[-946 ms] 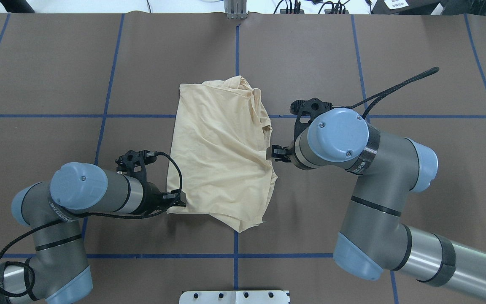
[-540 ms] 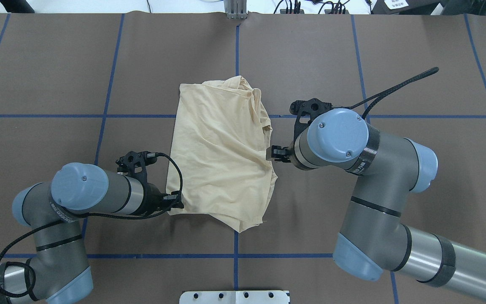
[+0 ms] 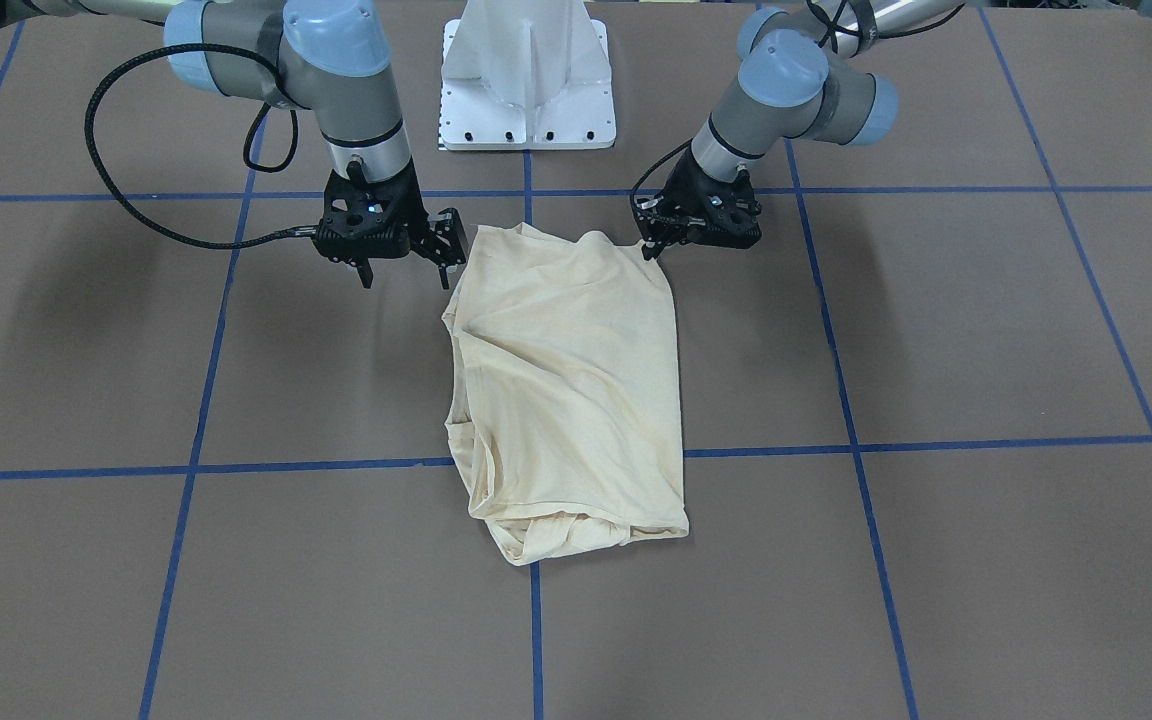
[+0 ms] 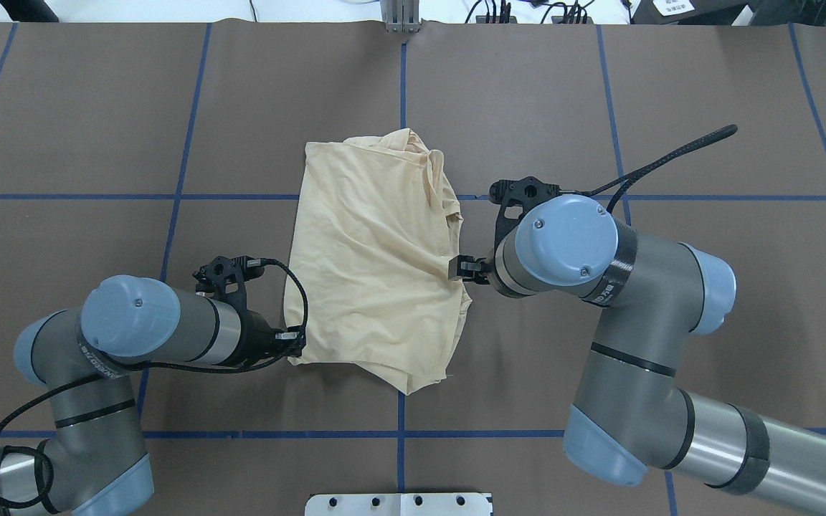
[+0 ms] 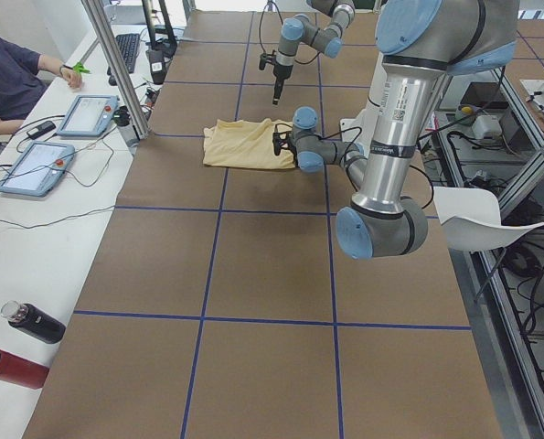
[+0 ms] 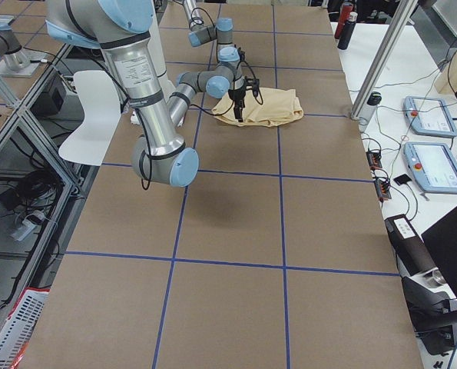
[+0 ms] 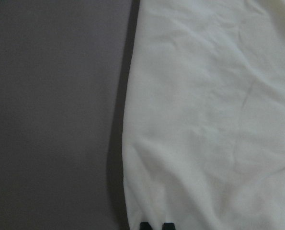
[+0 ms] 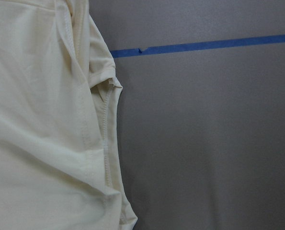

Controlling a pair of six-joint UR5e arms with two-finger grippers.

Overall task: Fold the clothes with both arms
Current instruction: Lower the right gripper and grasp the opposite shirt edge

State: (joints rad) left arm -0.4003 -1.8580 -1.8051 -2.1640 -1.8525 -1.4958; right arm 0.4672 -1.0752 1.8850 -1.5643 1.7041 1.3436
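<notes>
The cream-yellow shirt (image 4: 370,265) lies folded into a rumpled rectangle at the table's middle, print side hidden (image 3: 576,380). My left gripper (image 4: 300,344) sits low at the shirt's near left corner. In the left wrist view its two black fingertips (image 7: 155,225) stand close together on the fabric (image 7: 204,120), shut on that corner. My right gripper (image 4: 456,267) hovers at the shirt's right edge, about halfway along. Seen from the front, it (image 3: 446,262) looks open. The right wrist view shows the hemmed edge (image 8: 104,143) and no fingertips.
Brown table cover with blue tape grid lines. The white pedestal base (image 3: 528,90) stands at the robot's edge of the table. A person (image 5: 6,82) sits at a side bench with control tablets (image 5: 89,114). Two bottles (image 5: 34,322) stand on that bench.
My left gripper has closed at the shirt's corner. My right gripper has shifted a little nearer the robot and toward the shirt's edge. The shirt's outline is much the same.
</notes>
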